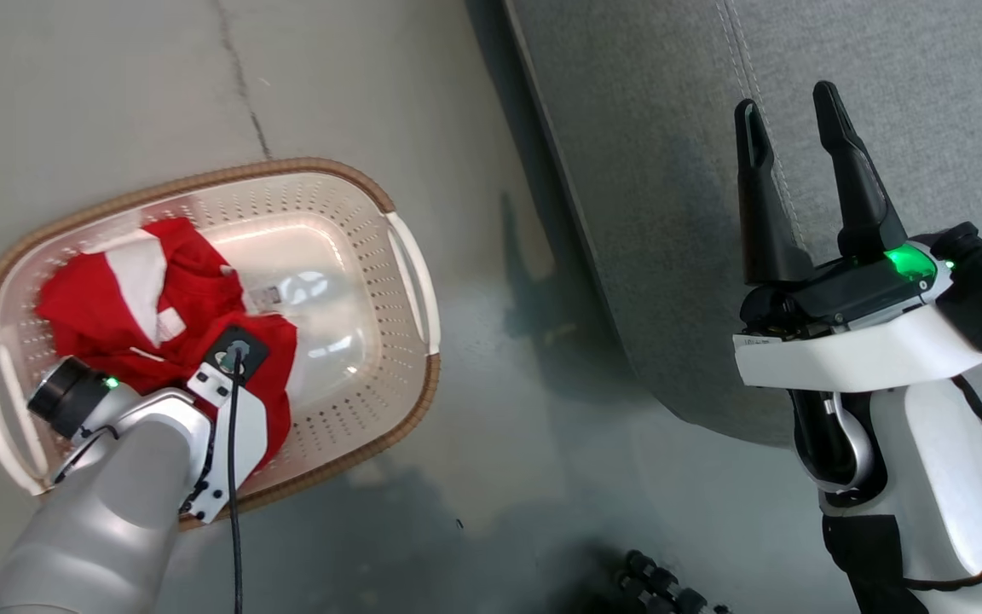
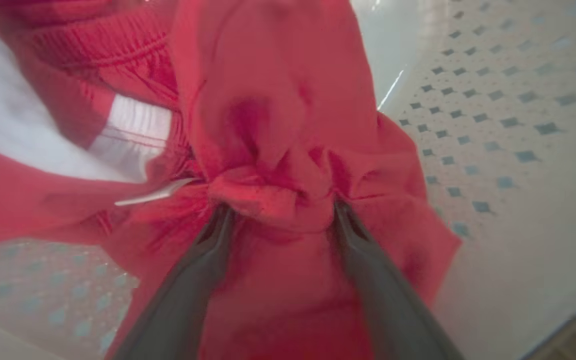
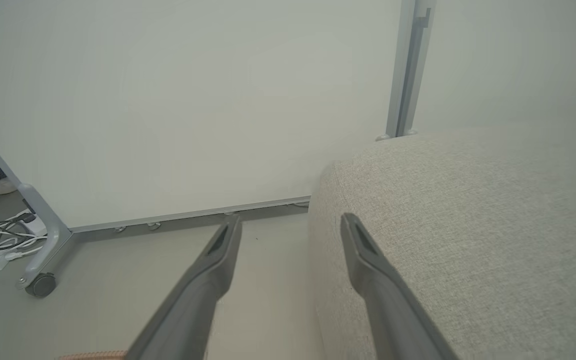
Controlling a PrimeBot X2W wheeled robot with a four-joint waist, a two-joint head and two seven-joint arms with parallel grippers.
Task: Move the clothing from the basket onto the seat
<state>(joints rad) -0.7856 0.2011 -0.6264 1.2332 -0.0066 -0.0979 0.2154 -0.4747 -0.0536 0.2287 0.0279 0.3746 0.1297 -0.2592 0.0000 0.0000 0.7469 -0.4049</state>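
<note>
While the clothing (image 1: 158,298) sits bunched in the basket (image 1: 201,179), left gripper (image 2: 283,207) straddles a red fold, fingers apart. Best close deep on that bunch before lifting, so nothing slips. Seat (image 1: 670,170) lies just right; right gripper (image 1: 785,98) hangs spread, empty, over it.

The clothing (image 1: 116,307) lies in the basket (image 1: 346,384), left of the seat (image 1: 670,170).

My left arm (image 1: 107,503) reaches forward and down, its wrist (image 1: 227,401) tipped over so the gripper points downward beneath it. My left gripper (image 2: 283,207) has both fingers spread wide. My right arm (image 1: 943,460) is raised at my side, with the right gripper (image 1: 788,98) pointing ahead, fingers apart.
</note>
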